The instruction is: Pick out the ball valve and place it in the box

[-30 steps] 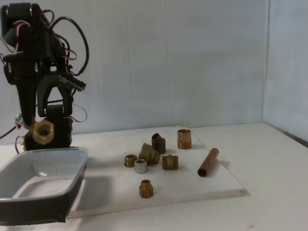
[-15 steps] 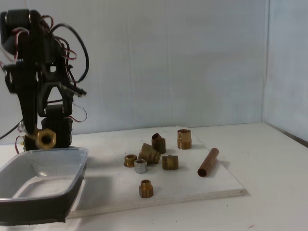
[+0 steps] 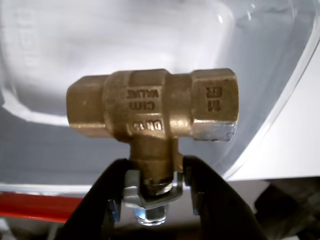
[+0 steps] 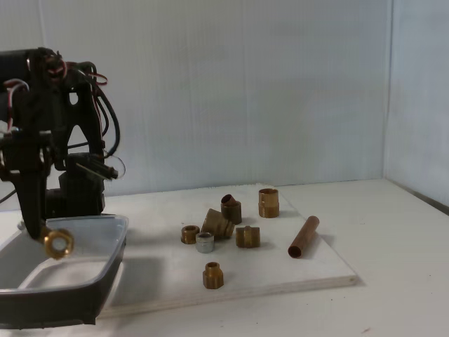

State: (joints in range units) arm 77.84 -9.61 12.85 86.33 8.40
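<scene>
End effector [image 3: 152, 192] clenched on the ball valve [image 3: 152, 105] at its stem, both black fingers [image 3: 107, 187] pressed against the neck below the brass body, red lever handle lying flat at lower left in the wrist view. Raised lettering on the body appears reversed and is only partly legible. Fixed view: arm bent over and reaching down at far left, valve [image 4: 57, 242] hanging inside the box [image 4: 105, 270] opening on the worktop [image 4: 393, 281], about level with its rim.
</scene>
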